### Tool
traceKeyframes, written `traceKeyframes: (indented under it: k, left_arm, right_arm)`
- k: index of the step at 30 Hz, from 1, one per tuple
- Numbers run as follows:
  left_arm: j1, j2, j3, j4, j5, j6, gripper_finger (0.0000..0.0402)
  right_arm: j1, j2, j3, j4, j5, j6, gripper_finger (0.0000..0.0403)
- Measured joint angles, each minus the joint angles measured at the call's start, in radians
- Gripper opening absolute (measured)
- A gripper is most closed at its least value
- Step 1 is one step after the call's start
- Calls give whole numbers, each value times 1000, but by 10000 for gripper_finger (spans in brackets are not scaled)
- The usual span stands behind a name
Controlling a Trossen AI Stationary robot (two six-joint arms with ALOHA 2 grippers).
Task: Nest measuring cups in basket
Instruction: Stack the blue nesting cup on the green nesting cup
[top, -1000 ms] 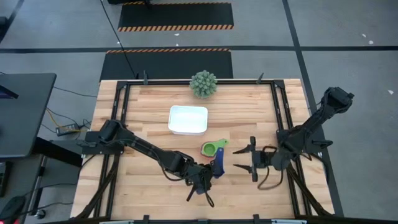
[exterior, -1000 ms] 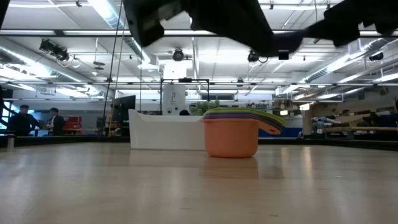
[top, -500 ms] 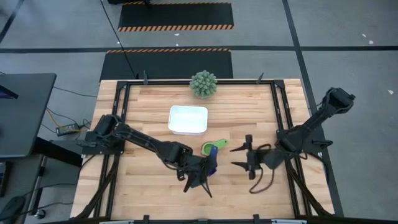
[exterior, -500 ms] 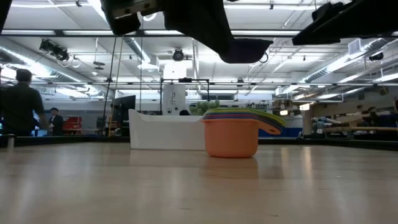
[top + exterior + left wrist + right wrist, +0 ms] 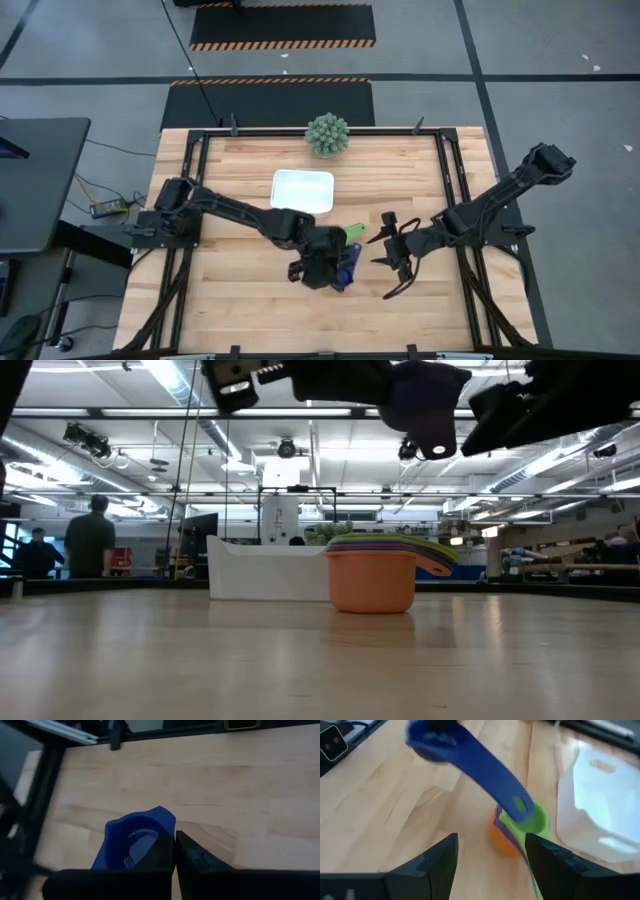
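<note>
left gripper point(image 5: 335, 272) raised and turned dark blue cup point(image 5: 348, 266)

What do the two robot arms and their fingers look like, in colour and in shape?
Both arms are dark, nearly black, built of slim jointed segments with thicker joints. The left gripper and the right gripper each end in two narrow dark fingers with angular, tapering tips. A dark cable loops beside the right arm's wrist. No markings show on them.
</note>
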State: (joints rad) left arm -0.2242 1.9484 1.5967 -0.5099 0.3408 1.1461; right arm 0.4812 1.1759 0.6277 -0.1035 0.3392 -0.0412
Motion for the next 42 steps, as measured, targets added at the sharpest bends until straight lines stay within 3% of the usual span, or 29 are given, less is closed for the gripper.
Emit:
traceKeyframes:
  k: [7,16,21,32,42]
  left_arm:
    - [59,0,0,34,79,-10,7]
    - [93,0,0,49,81,19,7]
    - [105,0,0,46,82,46,7]
    - [110,0,0,91,125,81,7]
    - [120,0,0,134,111,81,7]
  right_arm:
    - [7,5,8,-18,198,-205,234]
    - [10,-11,-43,-80,336,-154,226]
    - [34,-76,-130,88,300,-205,216]
    - [69,-24,-199,331,564,-420,200]
    - [65,-10,-199,460,531,-550,167]
